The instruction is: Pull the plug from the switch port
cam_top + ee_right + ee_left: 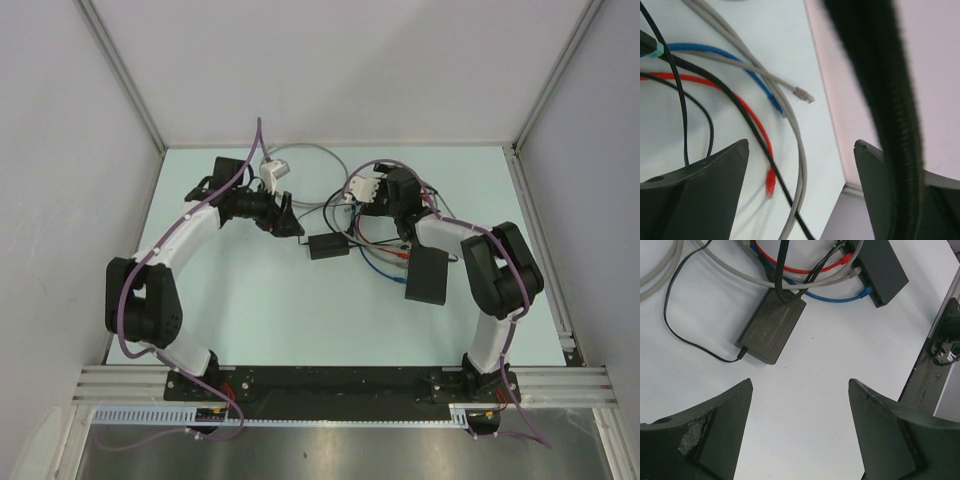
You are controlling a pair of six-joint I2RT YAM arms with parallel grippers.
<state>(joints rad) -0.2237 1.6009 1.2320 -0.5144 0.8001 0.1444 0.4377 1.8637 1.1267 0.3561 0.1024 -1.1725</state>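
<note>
The switch [427, 275] is a flat black box lying under my right forearm. In the left wrist view the switch [885, 270] shows its narrow port edge. A blue plug [866, 290] sits against that edge. A grey plug [855, 271] and a red plug [842, 260] lie close to it; whether they are seated I cannot tell. My right gripper [398, 215] [802, 150] is open above loose cables and holds nothing. A blurred red plug [770, 186] lies free on the table below it. My left gripper [297, 222] [800, 385] is open over bare table.
A small black adapter brick [328, 246] [771, 326] with a thin black cord lies between the grippers. Grey cable loops sit at the back. Free grey [804, 95] and blue [782, 112] plug ends lie among the tangled cables.
</note>
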